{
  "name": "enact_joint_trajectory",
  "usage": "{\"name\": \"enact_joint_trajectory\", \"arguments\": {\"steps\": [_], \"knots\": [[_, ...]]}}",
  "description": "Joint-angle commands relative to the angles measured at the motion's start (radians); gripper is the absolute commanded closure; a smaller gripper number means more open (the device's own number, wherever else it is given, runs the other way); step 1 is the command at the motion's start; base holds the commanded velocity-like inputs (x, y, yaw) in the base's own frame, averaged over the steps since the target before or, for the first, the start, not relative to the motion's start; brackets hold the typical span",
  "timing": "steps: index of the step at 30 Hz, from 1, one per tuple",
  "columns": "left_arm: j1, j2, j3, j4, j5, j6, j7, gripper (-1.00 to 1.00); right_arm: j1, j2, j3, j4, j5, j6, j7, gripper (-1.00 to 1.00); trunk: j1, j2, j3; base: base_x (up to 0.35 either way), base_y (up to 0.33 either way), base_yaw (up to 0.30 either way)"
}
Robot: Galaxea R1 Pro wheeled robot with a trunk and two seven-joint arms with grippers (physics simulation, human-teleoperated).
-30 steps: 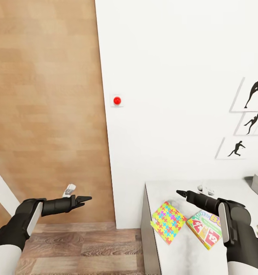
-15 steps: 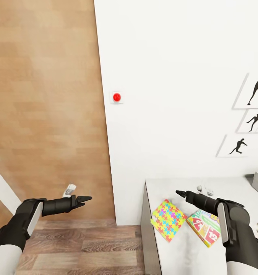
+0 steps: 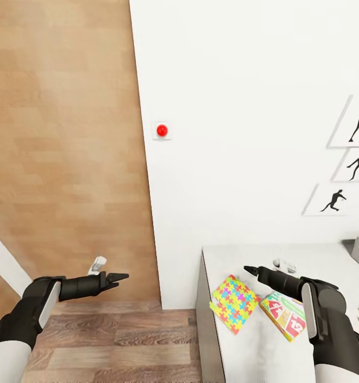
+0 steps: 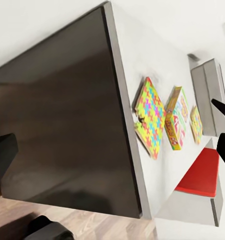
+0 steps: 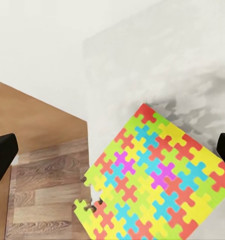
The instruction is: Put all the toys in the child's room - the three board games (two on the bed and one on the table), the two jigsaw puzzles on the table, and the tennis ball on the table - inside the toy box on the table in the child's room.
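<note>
the table (image 3: 243, 255) has a smooth, matt pale-grey top; its side panel looks dark and faintly glossy. the jigsaw puzzle (image 3: 233, 303) looks like bright printed card. the floor (image 3: 115, 340) is grained wood planks, the wall (image 3: 243, 106) plain matt white.

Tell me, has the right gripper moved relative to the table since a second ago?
Cannot tell. The right gripper still hovers over the table beyond the jigsaw puzzle; the whole head view shifted, so the camera moved.

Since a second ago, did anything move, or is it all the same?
Mostly the camera moved: the red button and wall pictures slid up a little, so the view tipped or the robot rolled. Nothing was grabbed. The left gripper and right gripper stayed out front, and the jigsaw puzzle stayed on the table.
</note>
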Motion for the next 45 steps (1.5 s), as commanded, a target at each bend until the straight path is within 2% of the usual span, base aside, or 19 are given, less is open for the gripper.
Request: {"name": "enact_joint_trajectory", "arguments": {"steps": [1, 9, 13, 21, 24, 27, 41, 45], "knots": [[-0.001, 0.000, 0.000, 0.000, 0.003, 0.006, -0.001, -1.00, -0.001, 0.001, -0.002, -0.001, 0.004, 0.003, 0.005, -1.00, 0.001, -0.002, -0.004, 0.000, 0.000, 0.000], [-0.001, -0.003, 0.000, 0.000, 0.005, 0.006, 0.004, -1.00, -0.004, 0.005, -0.002, 0.006, 0.004, -0.009, 0.003, -1.00, 0.001, -0.002, -0.017, 0.000, 0.000, 0.000], [-0.001, -0.029, -0.002, 0.000, 0.003, 0.006, 0.011, -1.00, -0.026, 0.001, -0.003, 0.053, 0.003, -0.035, 0.001, -1.00, 0.001, -0.002, -0.023, 0.000, 0.000, 0.019], [-0.001, -0.047, -0.009, 0.000, 0.003, 0.005, 0.041, -1.00, -0.171, -0.010, -0.002, 0.191, 0.016, -0.047, -0.001, -1.00, 0.001, -0.002, -0.036, 0.000, 0.000, 0.053], [-0.001, -0.048, -0.009, 0.000, 0.004, 0.005, 0.045, -1.00, -0.216, -0.011, -0.001, 0.218, 0.018, -0.046, -0.002, -1.00, 0.001, -0.002, -0.041, 0.000, 0.000, 0.060], [-0.001, -0.048, -0.009, 0.000, 0.003, 0.005, 0.046, -1.00, -0.236, -0.011, -0.001, 0.228, 0.018, -0.044, -0.006, -1.00, 0.001, -0.002, -0.046, 0.000, 0.000, 0.061], [-0.001, -0.048, -0.010, 0.000, 0.003, 0.005, 0.047, -1.00, -0.253, -0.015, 0.001, 0.279, 0.023, -0.046, -0.042, -1.00, 0.001, -0.002, -0.068, 0.000, 0.000, 0.061], [-0.001, -0.048, -0.009, 0.000, 0.004, 0.005, 0.047, -1.00, -0.251, -0.035, 0.001, 0.289, 0.022, -0.044, -0.042, -1.00, 0.001, -0.002, -0.075, 0.000, 0.000, 0.061]]}}
